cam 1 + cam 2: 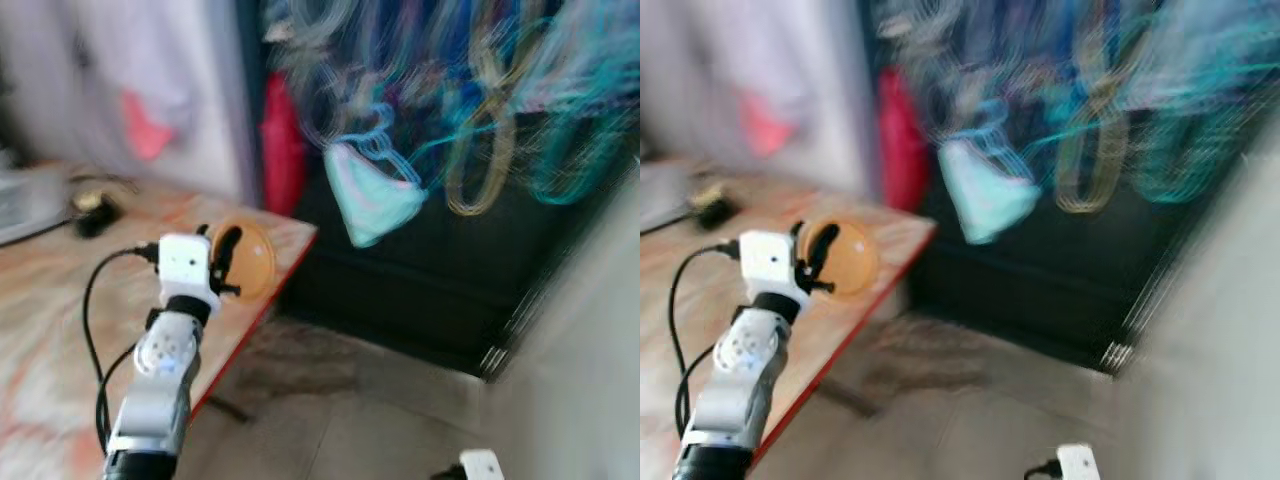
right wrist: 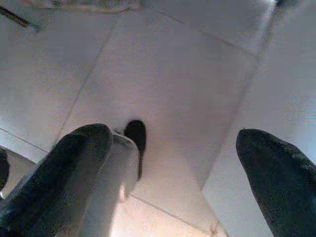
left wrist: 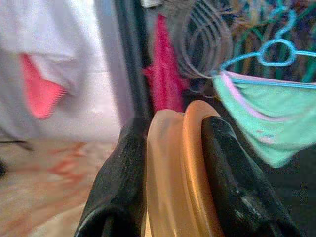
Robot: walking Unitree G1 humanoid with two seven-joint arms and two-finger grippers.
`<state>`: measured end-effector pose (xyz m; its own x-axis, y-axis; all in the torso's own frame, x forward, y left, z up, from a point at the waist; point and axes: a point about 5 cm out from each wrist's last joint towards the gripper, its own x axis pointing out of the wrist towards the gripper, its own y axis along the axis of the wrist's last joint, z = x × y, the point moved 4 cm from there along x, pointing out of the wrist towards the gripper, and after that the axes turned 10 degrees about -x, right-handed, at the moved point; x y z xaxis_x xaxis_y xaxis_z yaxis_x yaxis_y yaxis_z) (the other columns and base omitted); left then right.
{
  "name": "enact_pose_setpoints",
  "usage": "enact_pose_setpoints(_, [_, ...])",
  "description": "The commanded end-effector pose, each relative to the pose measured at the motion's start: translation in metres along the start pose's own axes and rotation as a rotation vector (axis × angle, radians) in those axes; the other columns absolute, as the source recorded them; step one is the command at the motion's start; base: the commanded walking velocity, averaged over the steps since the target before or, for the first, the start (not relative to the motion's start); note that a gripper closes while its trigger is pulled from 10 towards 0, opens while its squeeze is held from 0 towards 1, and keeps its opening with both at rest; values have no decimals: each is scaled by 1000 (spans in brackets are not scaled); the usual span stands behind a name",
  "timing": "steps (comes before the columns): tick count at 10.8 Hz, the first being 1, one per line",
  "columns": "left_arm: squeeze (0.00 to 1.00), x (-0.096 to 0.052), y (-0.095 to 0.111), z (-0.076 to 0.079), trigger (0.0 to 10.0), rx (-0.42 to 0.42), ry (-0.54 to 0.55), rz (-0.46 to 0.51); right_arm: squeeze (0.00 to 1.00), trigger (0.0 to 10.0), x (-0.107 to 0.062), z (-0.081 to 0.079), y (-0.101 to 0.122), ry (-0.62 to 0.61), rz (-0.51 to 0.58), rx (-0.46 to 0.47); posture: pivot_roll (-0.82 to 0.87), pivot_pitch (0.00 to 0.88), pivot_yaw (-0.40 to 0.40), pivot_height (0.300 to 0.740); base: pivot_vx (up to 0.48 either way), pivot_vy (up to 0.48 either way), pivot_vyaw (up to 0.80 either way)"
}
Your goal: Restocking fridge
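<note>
Beside table (image 1: 60, 300), left pincer (image 1: 228, 262) grips orange lid (image 1: 255, 262).

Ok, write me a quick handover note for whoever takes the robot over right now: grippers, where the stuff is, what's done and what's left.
Left gripper: raised over the table's far right corner, shut on an orange round container held on edge between its fingers.
Right gripper: open, holding nothing, hanging low and pointing at the tiled floor.
Surroundings: head views are blurred. Ahead is a dark rack hung with coloured hangers and a mint-green cloth.
Done: the container is picked up.
Left: I can't make out a fridge; find it and put the container inside.
</note>
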<state>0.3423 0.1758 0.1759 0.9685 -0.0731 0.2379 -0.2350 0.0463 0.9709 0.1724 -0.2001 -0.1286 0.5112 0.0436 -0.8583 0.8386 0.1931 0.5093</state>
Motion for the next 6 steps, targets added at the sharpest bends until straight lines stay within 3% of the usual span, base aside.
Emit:
enact_pose_setpoints(1, [0,1,3,-2,10000,4,-4,7,0,10000,0,-2,-1,5,-2,10,14,0,30,740,0,0,-800])
enact_pose_setpoints(4, [0,1,-3,0,10000,-6,-10,-13,0,10000,0,-2,0,10,-3,8,13,0,29,740,0,0,-800])
enact_pose_setpoints(6, [0,-3,-19,-2,10000,-15,-9,-70,0,10000,0,-2,0,12,-4,8,10,0,28,740,0,0,-800])
